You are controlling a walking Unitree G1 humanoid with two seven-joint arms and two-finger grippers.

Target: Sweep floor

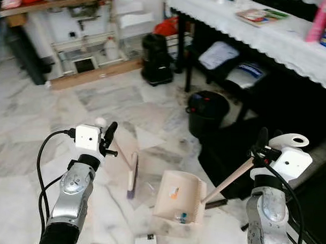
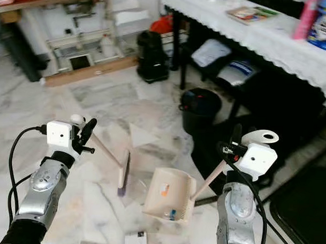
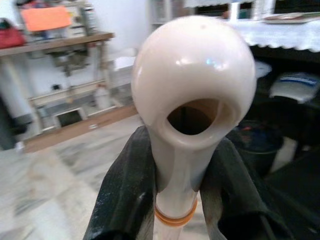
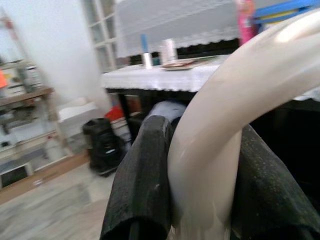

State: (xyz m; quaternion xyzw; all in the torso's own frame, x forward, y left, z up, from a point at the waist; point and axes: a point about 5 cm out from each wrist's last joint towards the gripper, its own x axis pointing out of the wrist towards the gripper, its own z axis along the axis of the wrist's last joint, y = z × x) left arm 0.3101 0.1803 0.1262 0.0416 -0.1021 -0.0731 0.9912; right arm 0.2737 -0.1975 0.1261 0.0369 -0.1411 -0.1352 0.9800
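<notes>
Broom [image 1: 131, 174] is standing with its bristles on the marble floor [image 1: 40, 123], just left of the cream dustpan [image 1: 176, 197], which is holding what are probably small scraps. The left gripper [image 1: 109, 135] is clamping the broom's handle near the knob; the right gripper [image 1: 260, 144] is clamping the dustpan's long handle. If the pan is tilting too far back, the scraps could be spilling out, and a wide stroke could be knocking the black bucket [image 1: 207, 110].
</notes>
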